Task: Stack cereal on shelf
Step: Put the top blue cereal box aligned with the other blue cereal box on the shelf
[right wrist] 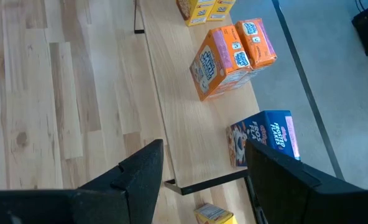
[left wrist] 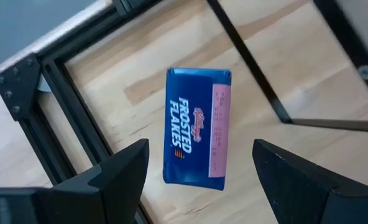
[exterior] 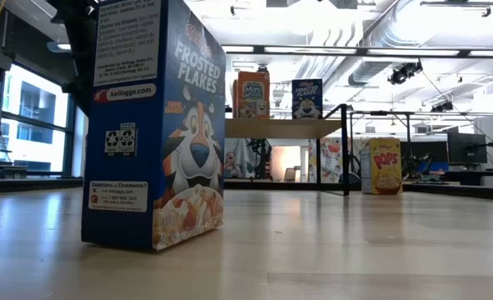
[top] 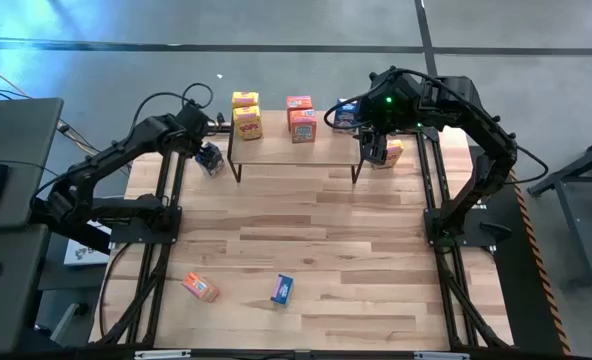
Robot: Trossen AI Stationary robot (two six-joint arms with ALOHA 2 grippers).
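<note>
The shelf [top: 296, 152] stands at the table's far middle. On it are two yellow cereal boxes [top: 246, 120], two orange-red ones [top: 301, 120] and a blue one [top: 344, 115]. Another blue cereal box [left wrist: 196, 124] stands upright on the table just left of the shelf. My left gripper [left wrist: 199, 155] hangs open above it, pointing steeply down, one finger to each side and clear of the box. My right gripper [right wrist: 202, 155] is open with nothing in it, high over the shelf's right end [right wrist: 184, 124].
A yellow box [top: 391, 152] stands on the table right of the shelf. Near the front edge an orange-red box [top: 201, 288] lies flat and a blue box [exterior: 155, 125] stands upright. Black frame rails [top: 166, 200] run along both sides of the table.
</note>
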